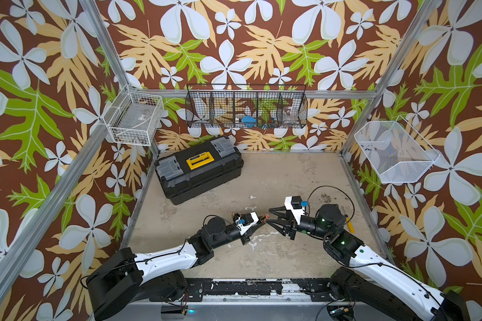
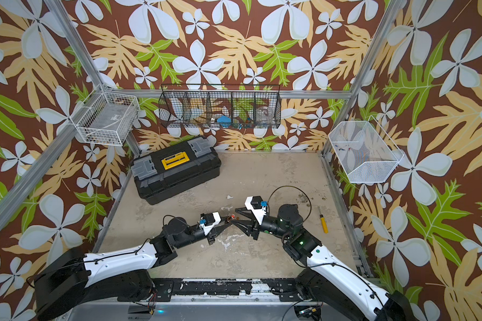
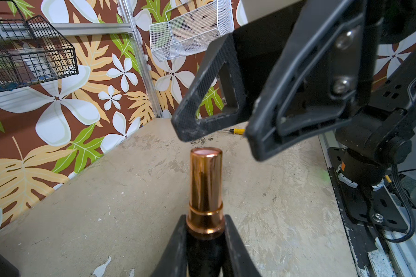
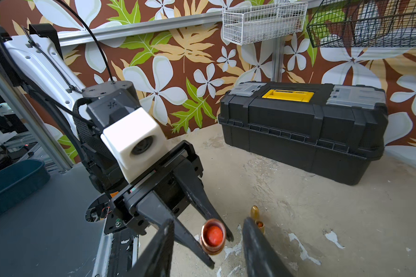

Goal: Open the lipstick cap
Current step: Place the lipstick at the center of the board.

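Note:
My left gripper [image 3: 205, 218] is shut on the black base of the lipstick [image 3: 205, 189], which sticks out past its fingertips above the table. The lipstick's outer part is a shiny copper sleeve with a ring near the base. Its end [image 4: 213, 236] shows a red disc inside a copper rim. I cannot tell whether that sleeve is the cap. My right gripper [image 4: 208, 220] faces it, open, one finger on each side of the lipstick's end and neither touching. In both top views the grippers meet tip to tip at mid-table: left gripper [image 1: 262, 221], right gripper [image 2: 235, 215].
A black toolbox [image 1: 199, 166] with a yellow latch sits at the back left. A yellow-handled screwdriver [image 2: 324, 223] lies at the right. Two small gold pieces [image 4: 255, 212] lie on the table just behind the left gripper. Wire baskets [image 1: 246, 107] hang on the walls.

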{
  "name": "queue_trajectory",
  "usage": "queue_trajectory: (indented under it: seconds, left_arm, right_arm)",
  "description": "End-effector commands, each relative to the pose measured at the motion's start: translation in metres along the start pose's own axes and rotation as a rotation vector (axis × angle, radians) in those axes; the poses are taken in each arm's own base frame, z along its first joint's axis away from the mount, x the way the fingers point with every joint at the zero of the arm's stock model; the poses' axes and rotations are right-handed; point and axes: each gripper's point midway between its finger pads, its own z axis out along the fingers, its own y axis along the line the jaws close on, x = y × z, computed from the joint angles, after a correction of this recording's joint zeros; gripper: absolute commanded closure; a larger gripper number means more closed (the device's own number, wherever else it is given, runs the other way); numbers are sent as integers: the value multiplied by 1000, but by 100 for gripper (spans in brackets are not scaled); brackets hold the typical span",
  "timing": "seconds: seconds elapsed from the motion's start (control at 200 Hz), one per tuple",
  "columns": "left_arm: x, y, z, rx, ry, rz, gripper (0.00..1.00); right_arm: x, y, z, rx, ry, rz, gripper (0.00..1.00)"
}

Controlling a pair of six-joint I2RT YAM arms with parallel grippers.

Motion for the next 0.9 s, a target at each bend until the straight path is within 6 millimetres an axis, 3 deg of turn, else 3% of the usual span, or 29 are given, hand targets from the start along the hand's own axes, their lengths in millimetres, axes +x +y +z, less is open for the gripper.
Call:
queue_trajectory:
  seconds: [0.0,0.626,0.891]
  left_arm:
    - [-10,-1,0,11,-34,14,87]
    - [-6,-2,1,15,-12,31,85]
    - [-5,-1,1,12,-9,28,85]
  right_arm:
    - [0,4,3,-28,8,-4,55]
    - [9,3,12,-45,57,58,78]
    - [9,4,13,-53,64,65,82]
